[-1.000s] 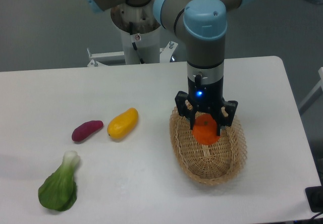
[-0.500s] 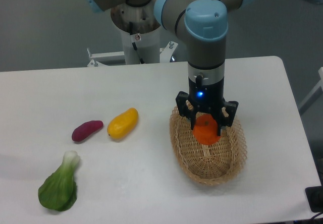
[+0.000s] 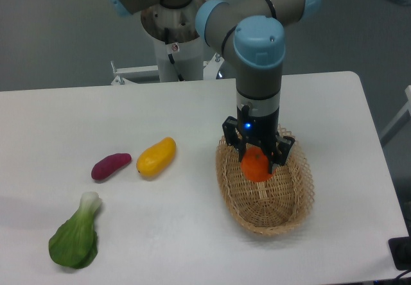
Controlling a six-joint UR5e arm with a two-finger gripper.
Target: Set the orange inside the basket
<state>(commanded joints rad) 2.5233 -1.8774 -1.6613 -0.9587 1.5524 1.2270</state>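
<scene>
Gripper (image 3: 258, 164) closed around orange (image 3: 255, 166), holding it above basket (image 3: 292, 195) toward table's right edge. Yellow fruit (image 3: 156, 156), purple sweet potato (image 3: 110, 167) mid-table, bok choy (image 3: 76, 239) near front-left corner.

The oval tan woven wicker basket (image 3: 264, 189) is covered at its 12 o'clock end by the black two-finger gripper (image 3: 257, 163) and small bright-orange fruit (image 3: 255, 165); its 6 o'clock half lies open from above.
</scene>
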